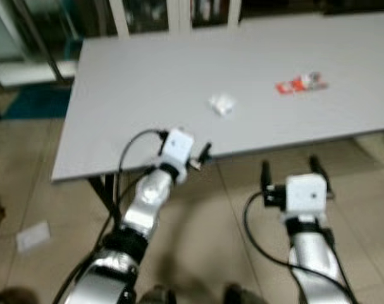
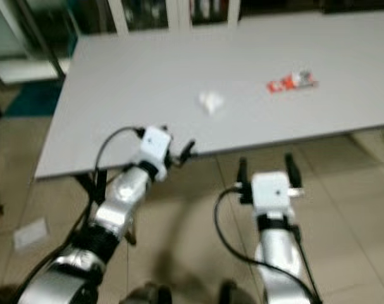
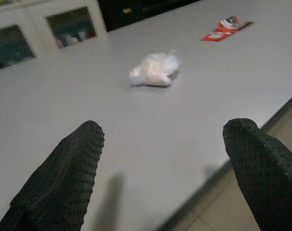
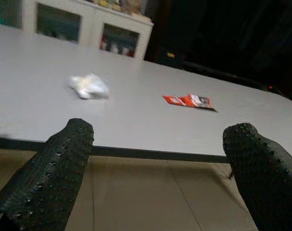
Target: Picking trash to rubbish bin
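you have a grey table (image 1: 147,82) in front of you, with two pieces of trash on it. the crumpled white wrapper (image 1: 222,104) lies a little in from the near edge, roughly midway along the stretch you can see. the flat red packet (image 1: 300,83) lies further toward the right end and a bit deeper in, well apart from the wrapper. your left gripper (image 1: 201,157) is raised at the near edge of the table, its tips just over that edge, and its fingers (image 3: 64,173) are spread wide with nothing between them; the white wrapper sits ahead of them on the tabletop. your right gripper (image 1: 291,170) is held a little above table height, just in front of the near edge, over the tiled floor (image 1: 229,221), fingers (image 4: 49,173) likewise parted and empty. a scrap of white paper (image 1: 32,235) lies on the floor to your left, beside the table leg (image 1: 106,193). cabinets with glass doors (image 4: 64,24) stand beyond the far edge.
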`<state>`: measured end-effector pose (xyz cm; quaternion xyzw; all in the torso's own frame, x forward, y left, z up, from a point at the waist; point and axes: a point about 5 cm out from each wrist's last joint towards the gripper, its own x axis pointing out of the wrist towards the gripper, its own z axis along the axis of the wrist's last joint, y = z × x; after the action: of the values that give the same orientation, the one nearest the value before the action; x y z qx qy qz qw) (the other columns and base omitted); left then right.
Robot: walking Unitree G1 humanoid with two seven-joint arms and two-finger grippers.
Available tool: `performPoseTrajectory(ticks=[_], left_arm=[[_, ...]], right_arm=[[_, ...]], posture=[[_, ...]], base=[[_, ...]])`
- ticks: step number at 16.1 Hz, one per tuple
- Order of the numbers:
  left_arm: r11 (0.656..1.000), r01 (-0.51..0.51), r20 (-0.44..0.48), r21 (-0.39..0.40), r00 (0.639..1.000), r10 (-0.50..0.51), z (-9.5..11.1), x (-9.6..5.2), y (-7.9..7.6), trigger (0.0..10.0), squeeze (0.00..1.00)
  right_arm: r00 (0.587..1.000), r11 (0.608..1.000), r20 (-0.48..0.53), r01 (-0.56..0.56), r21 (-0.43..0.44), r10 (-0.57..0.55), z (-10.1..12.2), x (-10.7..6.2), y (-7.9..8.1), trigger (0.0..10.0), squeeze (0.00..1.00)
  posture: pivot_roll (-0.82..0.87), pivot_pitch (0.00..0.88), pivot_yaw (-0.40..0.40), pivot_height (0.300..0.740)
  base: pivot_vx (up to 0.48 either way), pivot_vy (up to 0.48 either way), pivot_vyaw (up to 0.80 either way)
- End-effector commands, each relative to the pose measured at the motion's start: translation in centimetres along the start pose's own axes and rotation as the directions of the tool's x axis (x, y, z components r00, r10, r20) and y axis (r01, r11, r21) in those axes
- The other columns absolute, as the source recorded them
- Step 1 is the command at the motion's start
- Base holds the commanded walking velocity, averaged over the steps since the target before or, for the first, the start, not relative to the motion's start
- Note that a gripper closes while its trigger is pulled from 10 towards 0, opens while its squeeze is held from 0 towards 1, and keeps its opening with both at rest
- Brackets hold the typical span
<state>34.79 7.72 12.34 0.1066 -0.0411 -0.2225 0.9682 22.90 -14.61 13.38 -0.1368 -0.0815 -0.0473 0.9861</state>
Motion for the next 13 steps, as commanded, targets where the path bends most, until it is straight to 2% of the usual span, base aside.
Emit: performPoseTrajectory(ticks=[1,5,9,13], left_arm=[[1.000,-0.001,-0.008,-0.009,1.000,0.001,-0.1,-0.1,0.0,10.0,0.00],[1.000,0.004,-0.023,-0.005,1.000,-0.005,-0.4,-0.2,-0.2,10.0,0.00],[1.000,0.006,-0.086,0.009,0.996,-0.005,-1.8,-0.5,-0.4,10.0,0.00],[1.000,0.017,-0.108,0.017,0.994,-0.015,-2.6,-1.0,-0.4,10.0,0.00]], right_arm=[[1.000,1.000,-0.004,0.003,-0.021,-0.003,0.0,0.0,-0.2,10.0,0.00],[1.000,1.000,-0.009,0.002,-0.025,-0.002,-0.1,-0.1,-0.2,10.0,0.00],[1.000,1.000,-0.032,-0.002,-0.026,0.001,-0.8,-0.1,-0.3,10.0,0.00],[0.999,1.000,-0.039,-0.002,-0.026,0.001,-0.9,-0.1,-0.4,10.0,0.00]], posture=[[0.06,0.103,0.058,0.740],[0.06,0.103,0.058,0.740],[0.05,0.100,0.059,0.740],[0.06,0.096,0.055,0.740]], base=[[-0.277,0.000,0.00],[-0.278,0.000,0.00],[-0.277,0.000,0.00],[-0.192,0.000,0.00]])
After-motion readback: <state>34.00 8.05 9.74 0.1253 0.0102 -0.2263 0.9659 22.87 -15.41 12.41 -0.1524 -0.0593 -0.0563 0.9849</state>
